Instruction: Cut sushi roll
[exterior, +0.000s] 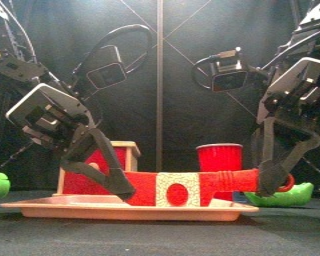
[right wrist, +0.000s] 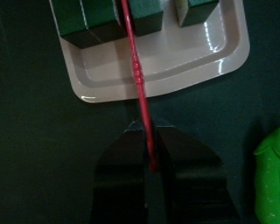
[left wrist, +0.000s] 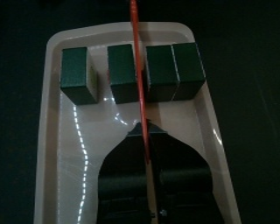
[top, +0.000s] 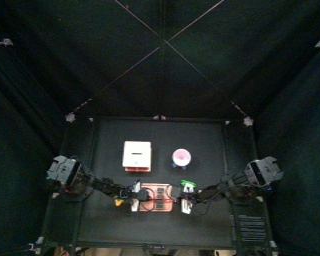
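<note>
**A:** Where's the roll?

**B:** On the tray [exterior: 29, 206], low at the front of the table. From the left wrist it reads as dark green blocks: the roll [left wrist: 130, 74] lies crosswise on the tray, one piece already standing apart at the end, the second apart too, the other two pressed together.

**A:** And that red line?

**B:** A red toy knife, its flat blade seen edge-on. It runs from one gripper to the other, square across the roll's long axis. In the left wrist view it passes between the second and third blocks.

**A:** So both arms are in it?

**B:** Both. The left gripper [exterior: 107, 172] comes down at the tray's left end, the right gripper [exterior: 272, 172] at its right end. Each is closed on its end of the knife; the knife disappears between the jaws in both wrist views. The left looks nearer the roll than the other; the right is beyond the tray's edge.

**A:** What does the cut hang on?

**B:** I'd say on keeping the knife crosswise to the roll and edge down, then lowering both ends evenly. If one dips first, the slice may come out slanted.

**A:** Anything else on the table?

**B:** A red cup [exterior: 222, 158] behind the tray, a pale box [top: 136, 154] further back, and a green toy [right wrist: 275, 179] just off the tray's right end.
</note>
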`<state>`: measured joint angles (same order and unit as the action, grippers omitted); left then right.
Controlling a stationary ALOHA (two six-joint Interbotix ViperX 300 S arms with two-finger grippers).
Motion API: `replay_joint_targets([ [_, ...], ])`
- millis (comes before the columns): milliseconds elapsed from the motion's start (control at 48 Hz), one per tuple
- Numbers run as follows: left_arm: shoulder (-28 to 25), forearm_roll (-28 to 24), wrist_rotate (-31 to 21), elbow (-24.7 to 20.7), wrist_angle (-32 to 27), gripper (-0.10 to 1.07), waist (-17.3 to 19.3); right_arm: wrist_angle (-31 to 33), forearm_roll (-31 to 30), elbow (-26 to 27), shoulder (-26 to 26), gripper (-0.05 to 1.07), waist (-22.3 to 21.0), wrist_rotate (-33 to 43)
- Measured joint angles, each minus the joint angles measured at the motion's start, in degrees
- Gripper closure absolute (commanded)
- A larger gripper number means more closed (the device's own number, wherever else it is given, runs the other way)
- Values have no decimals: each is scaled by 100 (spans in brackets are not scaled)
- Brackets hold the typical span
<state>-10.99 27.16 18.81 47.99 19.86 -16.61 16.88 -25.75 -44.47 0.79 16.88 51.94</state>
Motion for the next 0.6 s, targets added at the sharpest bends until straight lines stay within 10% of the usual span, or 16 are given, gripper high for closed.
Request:
replay_joint_targets([
  [604,791,-369,-26,132,-35,76,-88,220,-316,-18,-958,69,70,0],
])
